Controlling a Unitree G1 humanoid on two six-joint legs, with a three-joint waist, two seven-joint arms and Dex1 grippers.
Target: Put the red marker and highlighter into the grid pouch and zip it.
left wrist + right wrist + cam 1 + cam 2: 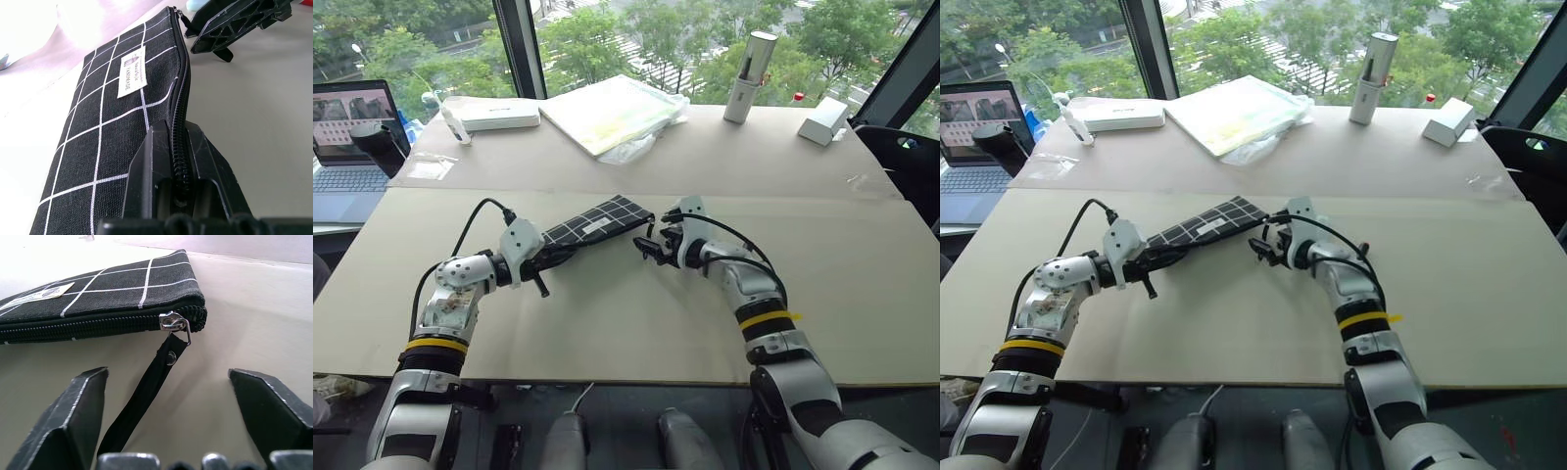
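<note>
Windows are looking out on green trees behind a broad table (862,294), its matte beige sheet lying flat and smooth. Near the middle of the table, the pouch (597,221) is being held up at a tilt: black woven fabric with a thin white grid, a sewn white label and a coarse black zipper along one long edge. The left gripper (551,260) is pinching the pouch's near end, fingers (146,181) pressed on either side of the zipper edge. At the far end the right gripper (168,418) is standing with fingers spread around the thin black strap (146,396), which is hanging from a small metal pull (173,324); nothing is being held yet. The strap looks limp and narrow, so it is probably going to slip sideways as the fingers close. Pulling it askew is likely to jam the zipper teeth or drag the fabric out of the left grip.
</note>
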